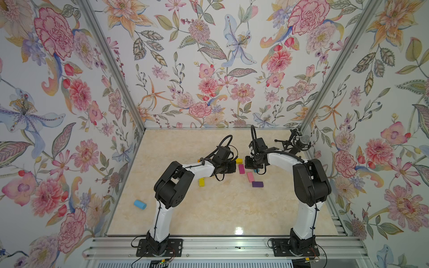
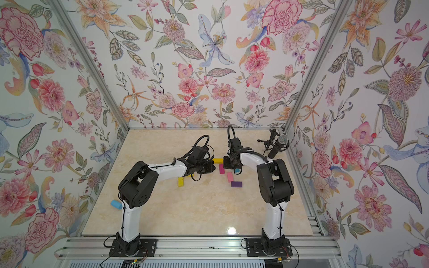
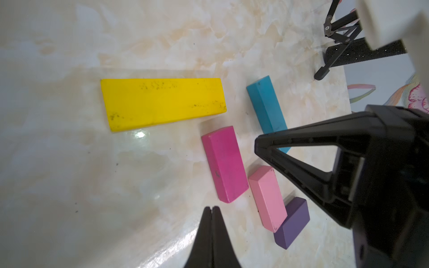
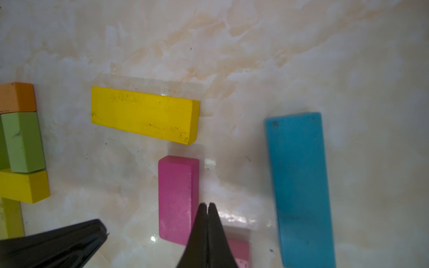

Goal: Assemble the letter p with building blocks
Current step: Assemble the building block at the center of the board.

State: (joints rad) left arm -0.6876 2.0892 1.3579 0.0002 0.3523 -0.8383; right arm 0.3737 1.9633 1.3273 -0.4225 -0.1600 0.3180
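The building blocks lie on the marble table between my two arms. A long yellow block (image 3: 162,102) lies farthest back. Near it are a magenta block (image 3: 224,162), a teal block (image 3: 267,109), a pale pink block (image 3: 267,197) and a purple block (image 3: 293,221). My left gripper (image 3: 211,207) is shut with nothing in it, just short of the magenta block's end. My right gripper (image 4: 207,204) is also shut and empty, its tips over the magenta block's (image 4: 176,197) edge, beside the teal block (image 4: 299,185). Orange (image 4: 17,96), green (image 4: 23,141) and yellow (image 4: 25,185) blocks sit together off to one side.
Another yellow block (image 1: 202,182) lies under the left forearm. A light blue cylinder (image 1: 140,204) rests near the left wall. A microphone on a small stand (image 1: 301,141) occupies the back right corner. Flowered walls close in three sides.
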